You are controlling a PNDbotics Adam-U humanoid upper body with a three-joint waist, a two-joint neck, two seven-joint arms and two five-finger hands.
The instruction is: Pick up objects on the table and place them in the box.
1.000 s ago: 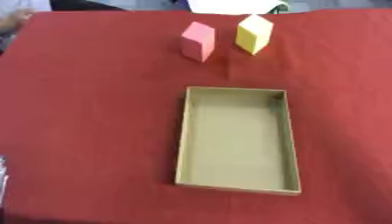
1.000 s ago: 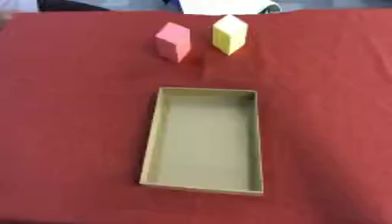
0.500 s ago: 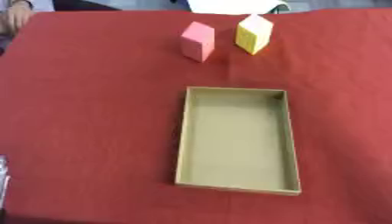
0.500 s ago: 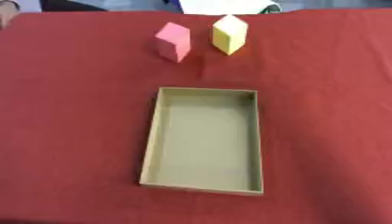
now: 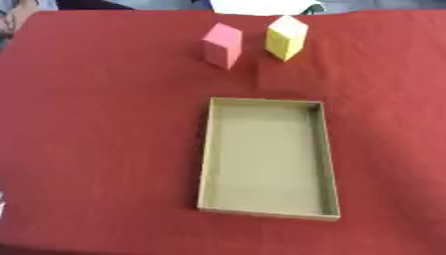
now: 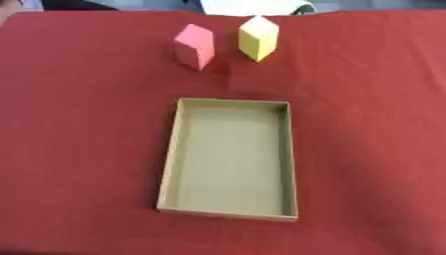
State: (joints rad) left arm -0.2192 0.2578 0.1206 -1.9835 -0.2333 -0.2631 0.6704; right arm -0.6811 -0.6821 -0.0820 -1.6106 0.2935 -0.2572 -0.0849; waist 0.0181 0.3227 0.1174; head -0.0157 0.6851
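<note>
A red cloth covers the table [image 5: 96,124], and in the middle of it lies a shallow rectangular tan cardboard box [image 5: 206,159], open at the top with nothing inside, its long sides running away from the robot. Beyond the box's far end, near the back edge of the table, stand two small blocks just beside each other but not touching: a pink block [image 5: 222,45] on the left and a yellow block [image 5: 285,37] on the right, each turned so a corner faces the camera. Both sit well apart from the box. Neither of the robot's hands shows in either eye view, so how they are held can't be told.
</note>
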